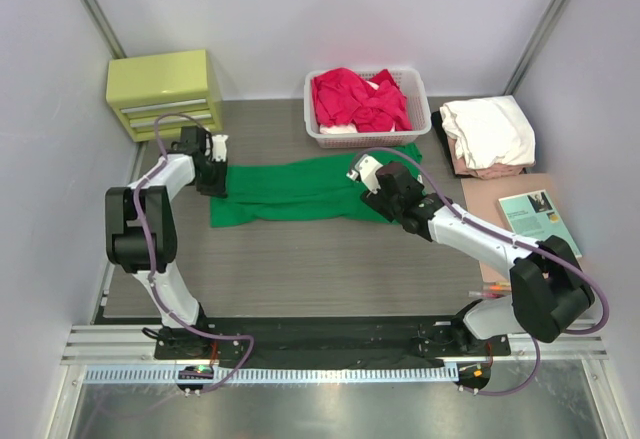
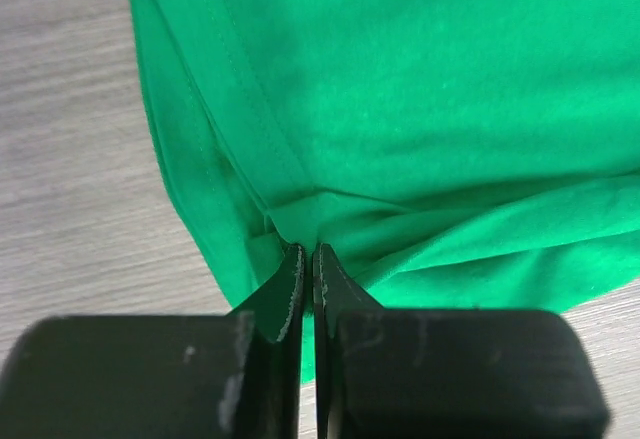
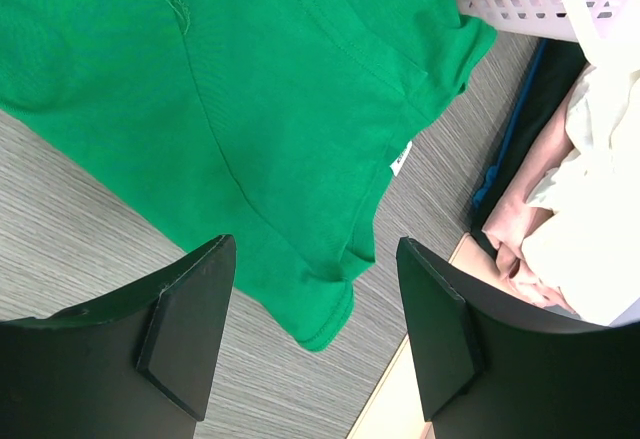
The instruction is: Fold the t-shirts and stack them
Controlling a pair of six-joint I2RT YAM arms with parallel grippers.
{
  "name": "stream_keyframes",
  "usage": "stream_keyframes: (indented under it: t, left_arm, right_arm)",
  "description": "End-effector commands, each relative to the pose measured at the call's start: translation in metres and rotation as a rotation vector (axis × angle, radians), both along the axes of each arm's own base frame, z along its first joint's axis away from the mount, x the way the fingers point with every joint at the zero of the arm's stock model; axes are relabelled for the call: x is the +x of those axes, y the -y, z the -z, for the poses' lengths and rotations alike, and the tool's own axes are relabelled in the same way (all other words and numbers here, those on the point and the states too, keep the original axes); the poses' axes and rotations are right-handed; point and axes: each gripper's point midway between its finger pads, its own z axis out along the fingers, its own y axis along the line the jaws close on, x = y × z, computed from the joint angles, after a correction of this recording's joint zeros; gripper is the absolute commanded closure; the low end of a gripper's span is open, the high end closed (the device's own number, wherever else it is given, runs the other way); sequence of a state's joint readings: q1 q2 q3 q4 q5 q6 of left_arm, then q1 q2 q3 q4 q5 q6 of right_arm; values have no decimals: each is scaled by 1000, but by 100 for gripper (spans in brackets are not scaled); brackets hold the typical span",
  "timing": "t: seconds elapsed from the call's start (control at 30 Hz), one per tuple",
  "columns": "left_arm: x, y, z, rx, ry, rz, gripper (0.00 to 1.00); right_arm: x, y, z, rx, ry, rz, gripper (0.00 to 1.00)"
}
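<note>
The green t-shirt point(image 1: 300, 191) is laid across the worktop point(image 1: 320, 259), its far edge beside the white basket point(image 1: 368, 140) of red t-shirts point(image 1: 358, 99). Bare surface is left along its near edge. Its left edge is pinched by the left jaws; the right jaws are spread over its right end. A white neck label point(image 3: 400, 157), unreadable, is seen only from the right wrist, the yellow-green drawer unit point(image 1: 165, 92) only from above.

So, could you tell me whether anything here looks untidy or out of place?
Nothing is damaged or spilled. The white t-shirt on the right pile is rumpled rather than flat, and the red t-shirts lie in a loose heap in the basket.
</note>
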State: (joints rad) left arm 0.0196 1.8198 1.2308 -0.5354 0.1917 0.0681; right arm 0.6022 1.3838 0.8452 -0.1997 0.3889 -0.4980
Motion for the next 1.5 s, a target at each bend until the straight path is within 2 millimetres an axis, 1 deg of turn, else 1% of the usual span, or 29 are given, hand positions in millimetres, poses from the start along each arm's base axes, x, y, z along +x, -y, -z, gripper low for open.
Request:
stream_keyframes:
  t: [0.0, 0.1, 0.13, 0.3, 0.43, 0.5, 0.53, 0.6, 0.63, 0.67, 0.7, 0.73, 0.8, 0.87, 0.93, 1.0, 1.07, 1.1, 1.13, 1.23, 1.27, 1.33, 1.37, 1.4, 1.43, 1.47]
  left_arm:
    - [4, 1, -18, 9, 68, 5, 100]
    - [6, -3, -29, 30, 107, -7, 100]
    - [7, -5, -35, 43, 128, -4, 100]
    - [7, -17, -48, 114, 172, -4, 100]
    - [12, -29, -47, 178, 181, -12, 100]
    - [15, -32, -42, 198, 174, -21, 100]
    - [19, -40, -42, 232, 182, -42, 100]
    - [22, -45, -35, 256, 172, -57, 100]
    - [25, -52, -36, 291, 170, -82, 100]
    - [26, -55, -35, 303, 167, -102, 90]
    - [27, -57, -29, 311, 150, -105, 53]
    - [28, -61, -29, 335, 150, -122, 43]
    - [31, -66, -29, 357, 164, -138, 32]
    - [32, -73, -29, 395, 174, -150, 29]
    - [30, -77, -29, 421, 178, -142, 27]
    - [28, -83, -32, 460, 195, -144, 26]
    - [26, -86, -42, 476, 222, -150, 26]
    - [24, -85, -43, 477, 225, -142, 25]
    - [23, -86, -56, 476, 255, -151, 25]
    - [14, -81, -67, 445, 282, -159, 25]
    - [11, -79, -80, 428, 315, -169, 25]
    - [1, -69, -84, 370, 326, -168, 25]
    - [-3, -65, -97, 347, 361, -170, 25]
    - [-7, -62, -98, 326, 364, -169, 25]
    - [-10, -55, -100, 289, 362, -152, 25]
    - [-13, -51, -102, 261, 363, -159, 24]
  right_arm:
    - [13, -6, -23, 37, 72, 9, 29]
    - [12, -5, -23, 31, 74, 6, 29]
    - [12, -4, -23, 29, 75, 9, 29]
    - [14, -7, -19, 33, 65, 5, 29]
    - [15, -10, -19, 45, 62, 2, 30]
    - [13, -9, -20, 46, 61, -2, 30]
    - [12, -8, -20, 44, 62, 1, 29]
    - [9, -7, -22, 49, 60, -5, 30]
    - [7, -6, -22, 49, 57, -5, 30]
    - [5, -5, -21, 48, 54, -9, 30]
    - [2, -4, -19, 44, 48, -11, 30]
    - [2, -3, -21, 50, 56, -9, 29]
    - [0, -1, -20, 43, 58, -3, 29]
    - [1, 2, -16, 31, 58, 10, 29]
    - [0, 2, -8, 28, 38, 13, 29]
    - [0, 0, -6, 34, 33, 14, 29]
    - [3, -3, -9, 45, 39, 8, 29]
    - [3, -3, -10, 49, 41, 8, 29]
    - [4, -4, -11, 53, 42, 7, 30]
    - [3, -7, -14, 68, 42, -1, 29]
    - [3, -8, -14, 76, 38, -2, 29]
    - [2, -10, -13, 88, 34, -8, 29]
    - [3, -11, -12, 88, 34, -11, 29]
    - [3, -12, -7, 82, 19, -14, 29]
    - [4, -14, -4, 80, 11, -17, 31]
    - [7, -17, -4, 83, 8, -25, 47]
